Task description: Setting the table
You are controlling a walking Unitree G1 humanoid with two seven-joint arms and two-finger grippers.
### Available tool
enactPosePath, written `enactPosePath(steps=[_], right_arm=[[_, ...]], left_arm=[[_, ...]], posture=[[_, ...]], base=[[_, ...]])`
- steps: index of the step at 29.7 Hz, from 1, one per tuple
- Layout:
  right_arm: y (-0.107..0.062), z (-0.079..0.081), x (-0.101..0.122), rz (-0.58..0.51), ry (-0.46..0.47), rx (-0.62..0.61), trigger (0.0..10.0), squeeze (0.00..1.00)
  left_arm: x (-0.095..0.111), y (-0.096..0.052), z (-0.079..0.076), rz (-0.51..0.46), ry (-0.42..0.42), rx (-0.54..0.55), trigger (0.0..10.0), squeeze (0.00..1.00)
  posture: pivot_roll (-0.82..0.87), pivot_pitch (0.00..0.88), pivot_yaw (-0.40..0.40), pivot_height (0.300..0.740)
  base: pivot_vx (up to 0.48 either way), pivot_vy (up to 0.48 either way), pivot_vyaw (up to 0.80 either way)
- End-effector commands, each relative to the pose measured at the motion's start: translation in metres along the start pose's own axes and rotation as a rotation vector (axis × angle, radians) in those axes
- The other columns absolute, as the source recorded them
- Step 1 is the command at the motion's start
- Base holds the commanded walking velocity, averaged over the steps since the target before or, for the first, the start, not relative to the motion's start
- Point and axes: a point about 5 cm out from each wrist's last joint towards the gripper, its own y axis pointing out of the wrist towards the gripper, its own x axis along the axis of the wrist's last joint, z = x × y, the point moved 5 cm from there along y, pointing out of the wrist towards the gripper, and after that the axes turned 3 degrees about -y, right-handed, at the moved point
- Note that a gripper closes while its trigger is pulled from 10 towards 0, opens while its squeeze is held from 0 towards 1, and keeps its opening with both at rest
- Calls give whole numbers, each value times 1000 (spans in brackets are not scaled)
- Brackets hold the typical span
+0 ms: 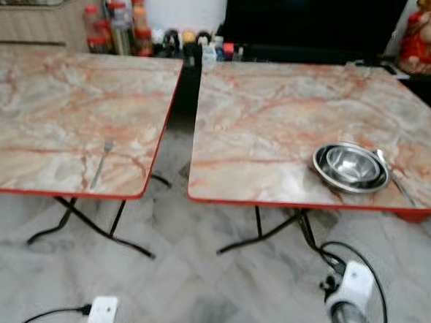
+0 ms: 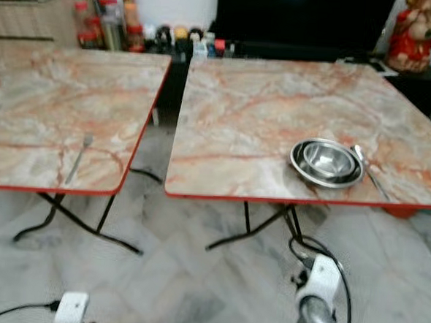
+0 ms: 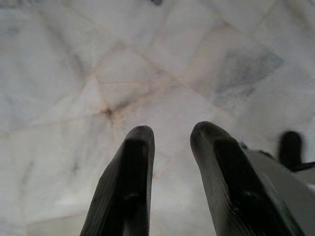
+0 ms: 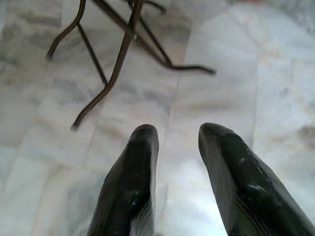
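Left surface [image 1: 65, 108]: marble top, red edge; a fork [image 1: 101, 163] lies near its front edge.
Right surface [image 1: 291, 122]: bowl [image 1: 353, 164] nested in a plate [image 1: 325, 168], spoon [image 1: 396, 180] just beside.
Left tool [image 3: 170, 142]: hangs low over the floor [image 3: 98, 73], fingers apart, empty.
Right tool [image 4: 178, 140]: likewise, fingers apart, near the table legs [image 4: 118, 54].

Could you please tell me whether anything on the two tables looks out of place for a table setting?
The fork lies alone on the left table, away from the steel bowl, plate and spoon on the right table.
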Motion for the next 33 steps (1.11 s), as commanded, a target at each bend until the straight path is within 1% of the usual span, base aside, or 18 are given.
enactPosePath(steps=[1, 3, 4, 6, 9, 11, 15, 18, 21, 26, 33], right_arm=[[-1, 1, -8, 39, -1, 28, 10000, 0], [-1, 4, -12, 54, -6, 50, 10000, 0], [-3, 4, -18, 77, -10, 61, 10000, 0], [-3, 4, -20, 87, -12, 64, 10000, 0], [-8, 0, -41, 151, -35, 69, 10000, 0], [-11, -2, -49, 176, -46, 72, 10000, 0], [-12, -3, -53, 190, -49, 74, 10000, 0], [-14, -9, -58, 198, -2, 53, 10000, 0], [-15, -12, -60, 199, 9, 48, 10000, 0], [-14, -7, -56, 184, 17, 56, 10000, 0], [-14, -6, -56, 173, 16, 64, 10000, 0]], left_arm=[[-1, 1, -6, 12, -8, -15, 10000, 0], [-1, 1, -6, 13, -8, -14, 10000, 0], [-1, 1, -6, 14, -7, -14, 10000, 0], [-1, 1, -6, 14, -7, -13, 10000, 0], [-1, 1, -6, 16, -5, -13, 10000, 0], [-1, 1, -6, 18, -5, -12, 10000, 0], [-1, 1, -6, 20, -4, -13, 10000, 0], [-2, 1, -5, 24, -2, -12, 10000, 0], [-3, 1, -5, 26, -2, -11, 10000, 0], [-4, 0, -5, 28, -1, -10, 10000, 0], [-6, 0, -5, 32, 8, -13, 10000, 0]], posture=[[16, 0, 4, 736], [16, 0, 4, 736], [17, 0, 5, 736], [17, 0, 5, 736], [18, 0, 3, 736], [18, 0, 3, 736], [20, 0, 4, 736], [23, 0, 3, 736], [26, 0, 2, 736], [25, 0, 1, 736], [29, 0, 1, 736]], base=[[0, 326, 0], [0, 338, 0], [0, 356, 0], [0, 356, 0], [0, 359, 0], [0, 356, 0], [0, 354, 0], [0, 356, 0], [0, 358, 0], [0, 455, 0], [0, 480, 0]])
